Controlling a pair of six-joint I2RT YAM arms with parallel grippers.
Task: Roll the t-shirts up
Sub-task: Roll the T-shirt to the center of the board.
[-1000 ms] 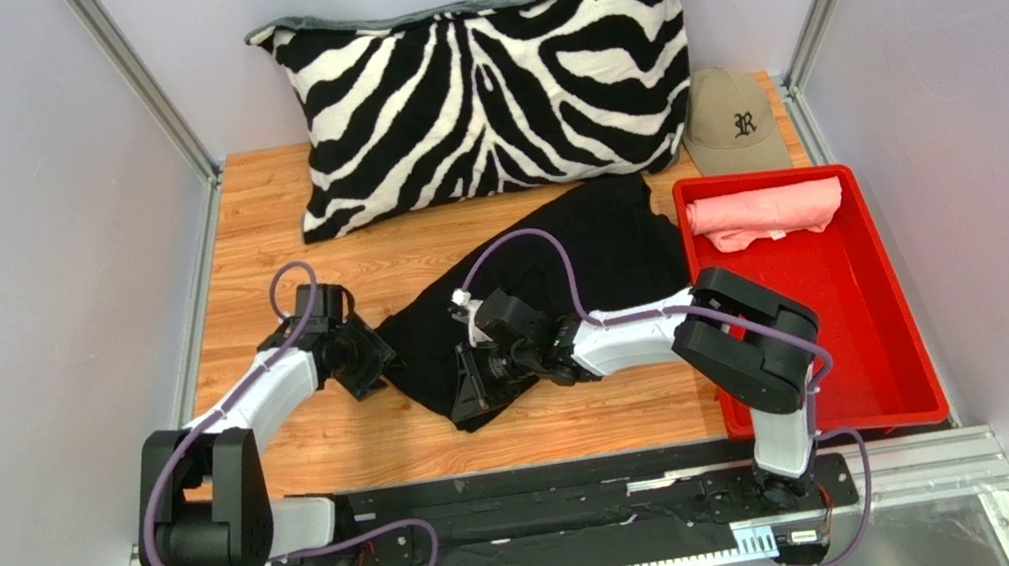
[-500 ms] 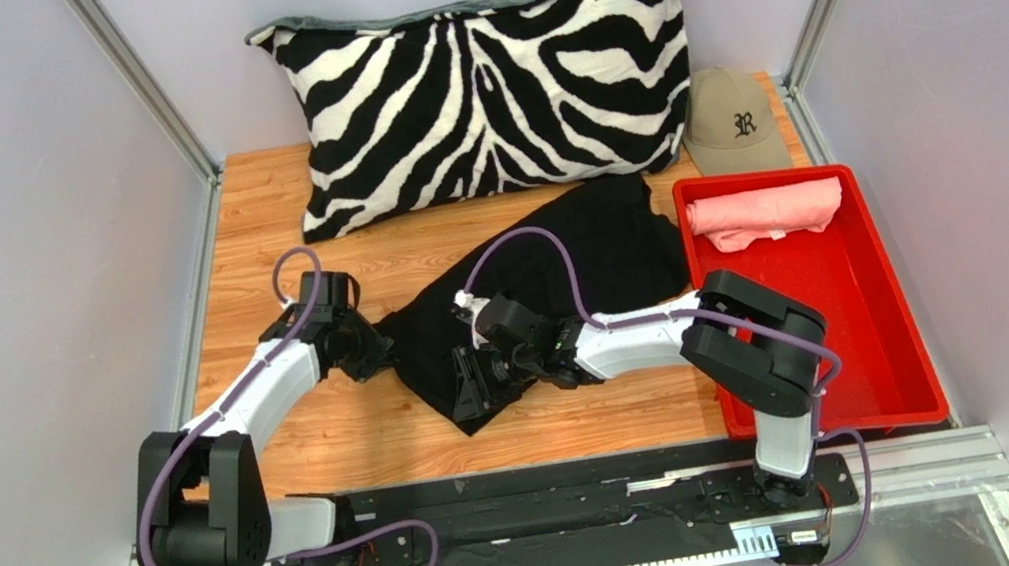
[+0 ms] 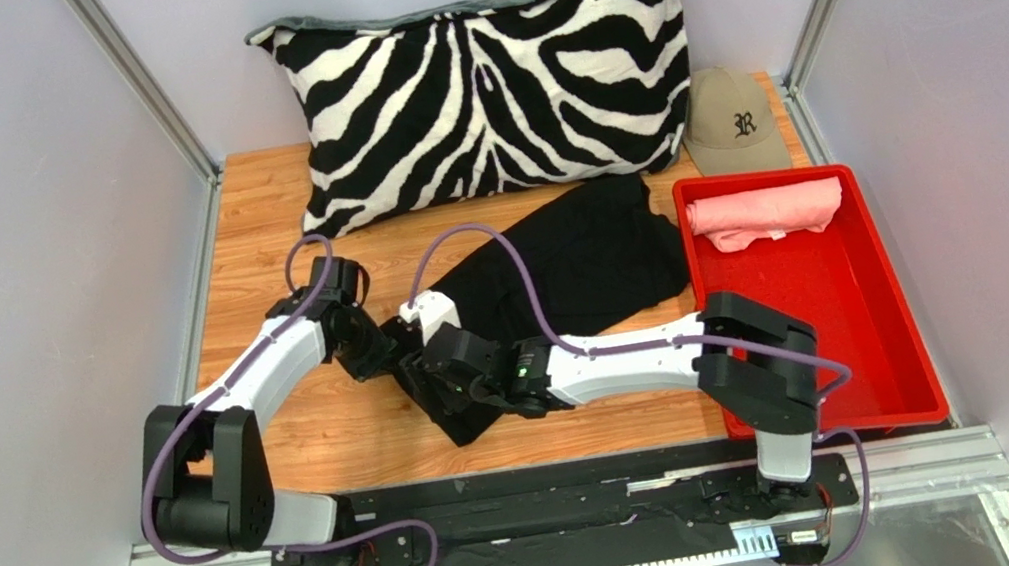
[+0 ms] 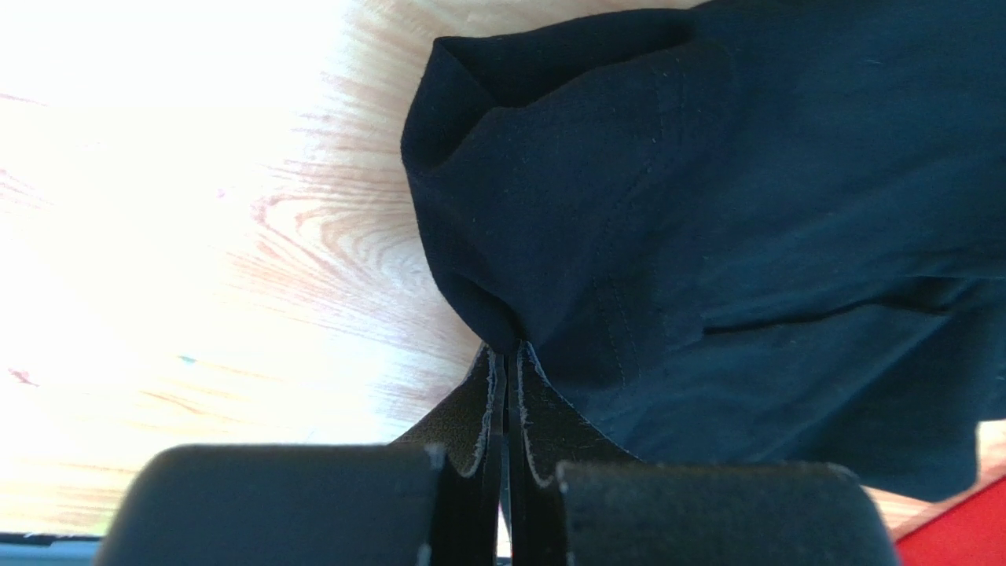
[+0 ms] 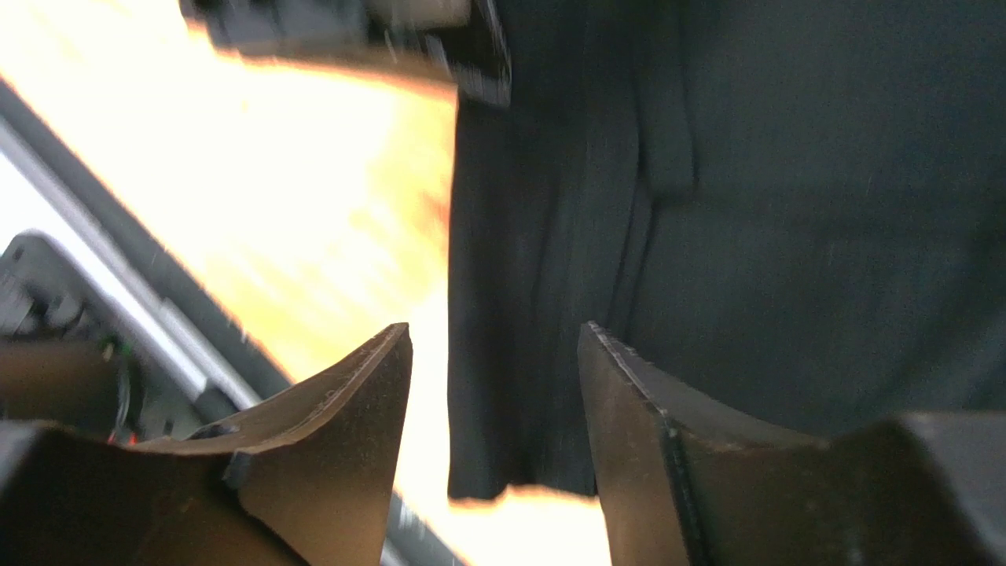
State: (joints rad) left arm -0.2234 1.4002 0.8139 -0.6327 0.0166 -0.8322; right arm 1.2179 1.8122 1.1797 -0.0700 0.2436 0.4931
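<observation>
The black t-shirt (image 3: 584, 263) lies crumpled on the wooden table, stretching from the tray toward the near left. My left gripper (image 3: 379, 355) is shut on a fold at the shirt's left edge (image 4: 709, 236), its fingertips (image 4: 508, 354) pressed together on the cloth. My right gripper (image 3: 447, 388) hovers open over the shirt's near corner (image 5: 732, 212), fingers (image 5: 366, 389) apart with nothing between them. The salmon pink t-shirt (image 3: 766, 211) lies rolled at the far end of the red tray (image 3: 877, 384).
A zebra-striped pillow (image 3: 487, 81) leans against the back wall. A tan cap (image 3: 733, 122) sits behind the tray. Bare wood (image 3: 259, 231) shows left of the shirt, with side walls close by.
My left gripper moved right and shut on the black shirt's edge. My right gripper let go, opened and slid left toward the shirt's near corner.
</observation>
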